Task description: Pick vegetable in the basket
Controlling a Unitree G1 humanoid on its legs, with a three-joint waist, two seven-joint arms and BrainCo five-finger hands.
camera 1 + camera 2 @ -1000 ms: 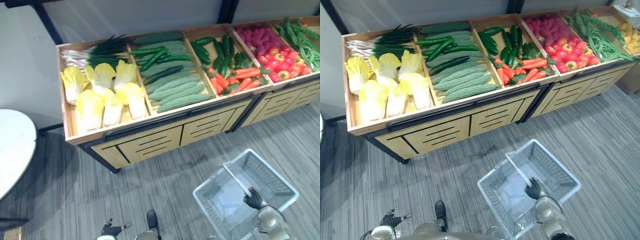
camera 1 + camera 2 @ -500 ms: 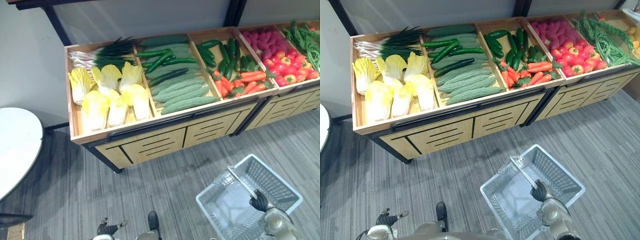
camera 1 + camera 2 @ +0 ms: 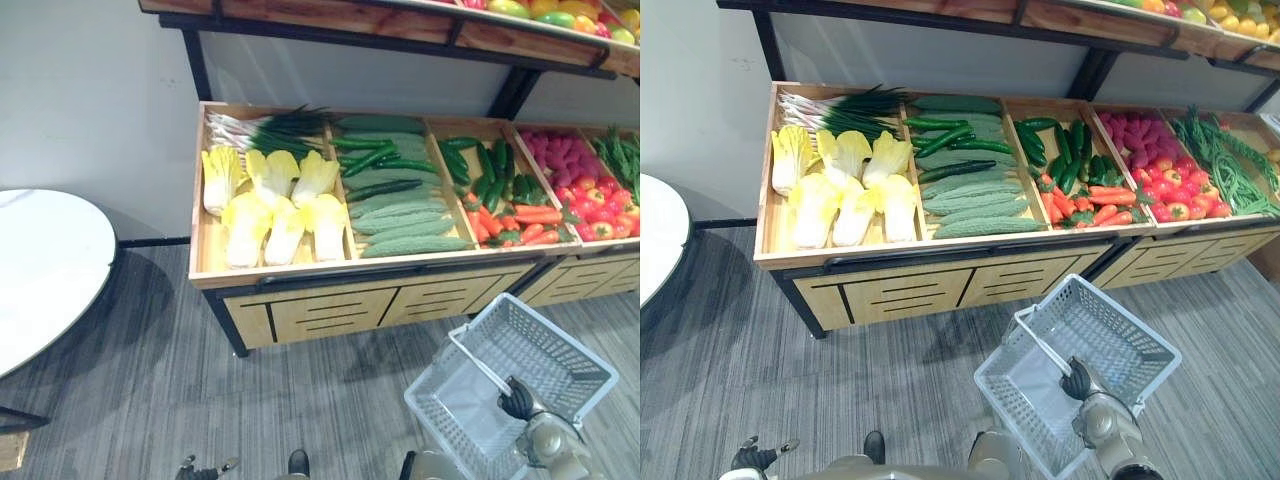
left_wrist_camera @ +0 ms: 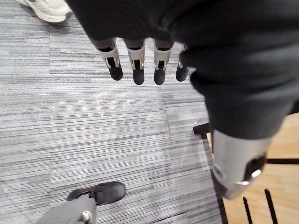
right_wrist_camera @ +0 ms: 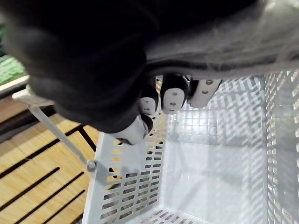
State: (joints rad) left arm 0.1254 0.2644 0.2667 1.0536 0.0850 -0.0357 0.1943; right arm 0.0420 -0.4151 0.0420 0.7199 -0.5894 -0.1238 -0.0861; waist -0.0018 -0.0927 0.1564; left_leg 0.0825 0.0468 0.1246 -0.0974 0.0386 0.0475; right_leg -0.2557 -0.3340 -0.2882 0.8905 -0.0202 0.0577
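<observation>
A pale plastic mesh basket hangs empty at my right side, just above the grey carpet. My right hand is shut on its thin handle; the wrist view shows the fingers curled round it above the basket's wall. In front stands a wooden stand with pale cabbages, spring onions, cucumbers and bitter gourds, carrots, tomatoes and green beans. My left hand hangs low at the left with straight fingers, holding nothing.
A round white table stands to the left. An upper shelf with fruit runs above the stand. Grey carpet lies between me and the stand. A person's white shoe shows on the carpet behind my left hand.
The camera has moved: the stand now sits further right and the upper shelf has come into view. My right hand still holds the basket's handle the same way.
</observation>
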